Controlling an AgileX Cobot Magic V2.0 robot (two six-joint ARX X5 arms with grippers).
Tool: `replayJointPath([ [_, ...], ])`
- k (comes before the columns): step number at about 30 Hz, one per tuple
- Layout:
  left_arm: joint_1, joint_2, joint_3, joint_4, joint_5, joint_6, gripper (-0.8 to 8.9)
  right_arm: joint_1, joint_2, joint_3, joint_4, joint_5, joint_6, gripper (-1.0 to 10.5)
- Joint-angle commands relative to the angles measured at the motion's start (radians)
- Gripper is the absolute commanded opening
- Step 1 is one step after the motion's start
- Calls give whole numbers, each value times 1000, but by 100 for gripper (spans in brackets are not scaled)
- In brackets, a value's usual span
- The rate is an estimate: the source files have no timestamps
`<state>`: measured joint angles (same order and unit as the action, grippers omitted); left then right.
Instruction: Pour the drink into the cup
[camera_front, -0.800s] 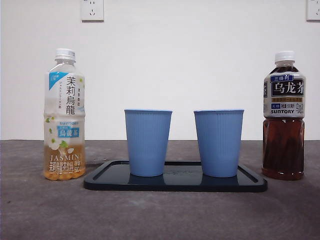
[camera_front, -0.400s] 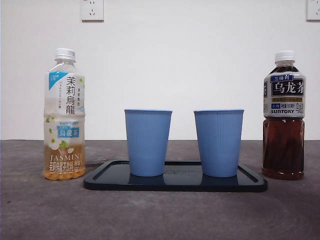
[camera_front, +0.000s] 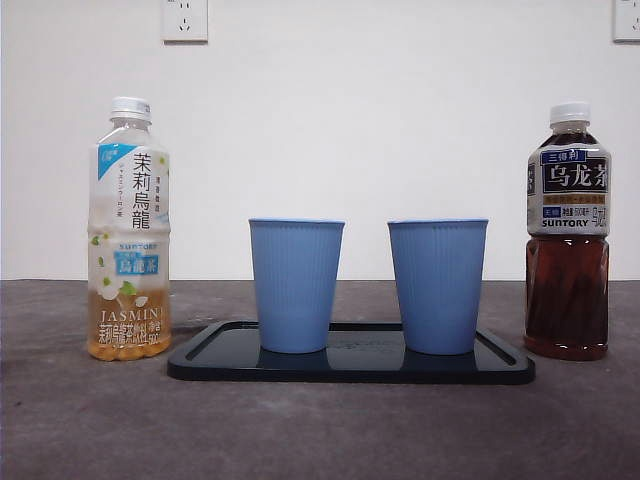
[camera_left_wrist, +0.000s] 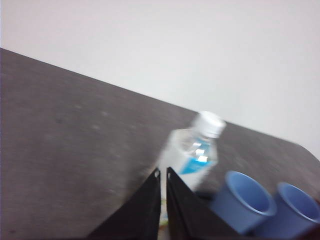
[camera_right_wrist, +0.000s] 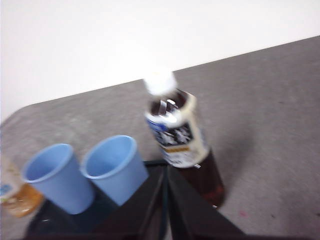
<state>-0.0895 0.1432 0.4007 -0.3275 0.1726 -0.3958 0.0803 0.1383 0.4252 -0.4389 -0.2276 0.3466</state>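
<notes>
1. Nearest to me in the front view is the dark tray, flat on the grey table. I think it is there to catch spills.
2. On the tray stand two blue cups, the left cup and the right cup, upright, mouths open upward, a gap between them, ready to receive a drink.
3. The jasmine tea bottle stands off the tray beside the left cup, and the dark oolong bottle stands beside the right cup. Both are upright with white caps on, so nothing is poured yet.
4. I see the left gripper above the table, aimed at the jasmine tea bottle, its jaws almost together and holding nothing.
5. The right gripper points at the dark oolong bottle, jaws also nearly touching, empty.
</notes>
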Motion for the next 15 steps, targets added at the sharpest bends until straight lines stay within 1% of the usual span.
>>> replayJointPath([
  [1, -3, 61, 112, -53, 80, 59, 17, 3, 53, 90, -48, -62, 9, 12],
  [4, -3, 129, 206, -130, 164, 104, 17, 3, 114, 178, -119, -138, -31, 12],
  [8, -20, 201, 301, -186, 253, 138, 17, 3, 187, 282, -222, -239, -113, 12],
  [11, -42, 249, 349, -201, 343, 153, 16, 3, 233, 342, -292, -299, -185, 12],
  [13, -57, 280, 372, -219, 393, 153, 17, 3, 255, 367, -323, -331, -225, 12],
  [15, -79, 315, 393, -237, 434, 174, 16, 3, 275, 390, -353, -361, -265, 12],
])
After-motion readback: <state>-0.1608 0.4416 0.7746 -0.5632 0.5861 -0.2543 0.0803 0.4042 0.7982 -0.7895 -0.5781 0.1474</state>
